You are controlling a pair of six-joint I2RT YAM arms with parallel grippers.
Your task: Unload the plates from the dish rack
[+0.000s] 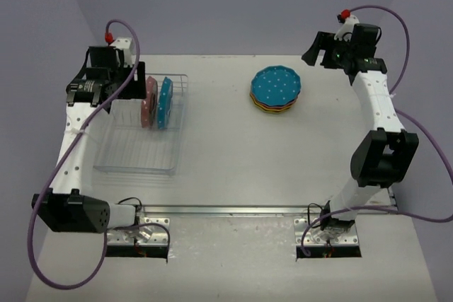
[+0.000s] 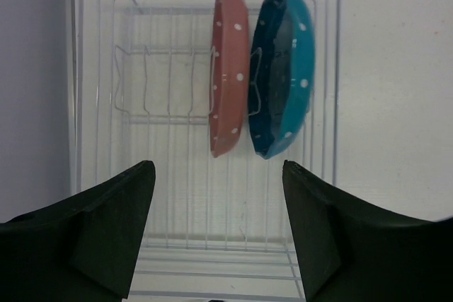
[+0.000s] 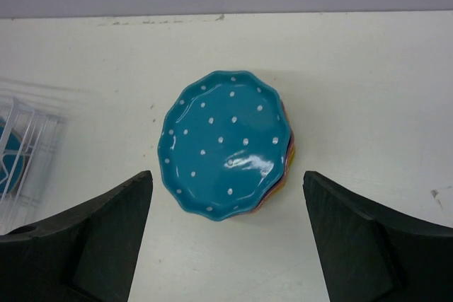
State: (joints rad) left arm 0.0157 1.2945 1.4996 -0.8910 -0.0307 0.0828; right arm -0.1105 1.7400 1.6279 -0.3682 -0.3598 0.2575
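Left pincer [image 2: 216, 169] gapes wide, holding nothing, just ahead of it the pink dotted scalloped plate [image 2: 228, 68] and teal dotted scalloped plate [image 2: 289, 68] on edge in the silvery wire dish rack [image 2: 79, 104]; probably stiff, glazed-slick, chippable, best pinched across the top rim.

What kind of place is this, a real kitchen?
Probably a robotics test bench: left arm and right arm bolted to a table, plain walls, a dish rack and plates as props.
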